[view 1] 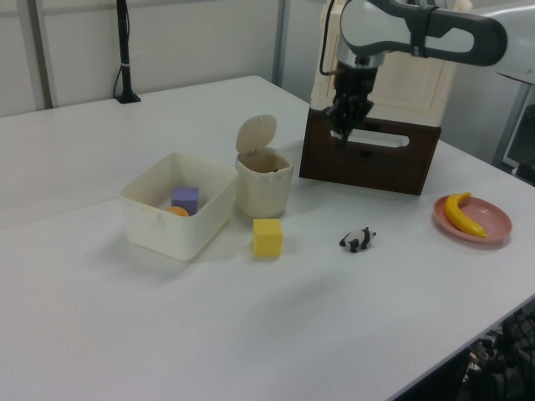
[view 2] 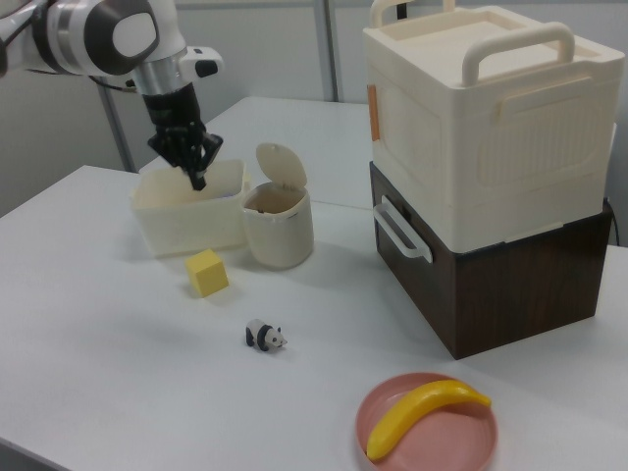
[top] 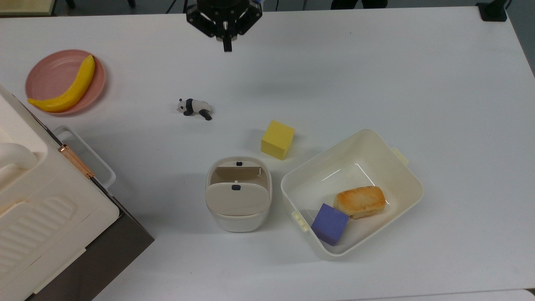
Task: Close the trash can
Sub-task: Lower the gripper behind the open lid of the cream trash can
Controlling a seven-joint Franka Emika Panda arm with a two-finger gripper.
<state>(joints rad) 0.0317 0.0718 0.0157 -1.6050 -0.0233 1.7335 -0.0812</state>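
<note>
Top view, with the white table (top: 376,75) as the clock face. The trash can (top: 238,194) stands near the centre, toward 6 o'clock; its flat hinged lid (top: 237,199) is raised, exposing the brown interior and a small black button at the rim; in the left view the lid (view 1: 255,134) stands upright above the can body (view 1: 264,182); in the right view the can (view 2: 278,225) likewise shows its lid tilted up. The gripper (top: 227,47) hangs at 12 o'clock near the table's far edge, well apart from the can, fingers pressed together with nothing between them; in the left view the gripper (view 1: 341,138) points downward in front of the stacked boxes; in the right view the gripper (view 2: 198,180) hangs above the tub.

A yellow cube (top: 277,139) sits at 1 o'clock of the can, near it; a lidless cream tub (top: 401,175) lies just beside the can at 3 o'clock, holding a purple cube (top: 330,223) and a piece of browned bread (top: 360,202), the two touching; a toy panda (top: 194,108) lies at 11 o'clock of the can; a pink plate (top: 50,75) bearing a banana (top: 69,88) sits at 10 o'clock; a large white ribbed box (top: 37,213) on a dark brown crate (top: 113,246) occupies 8 o'clock.
</note>
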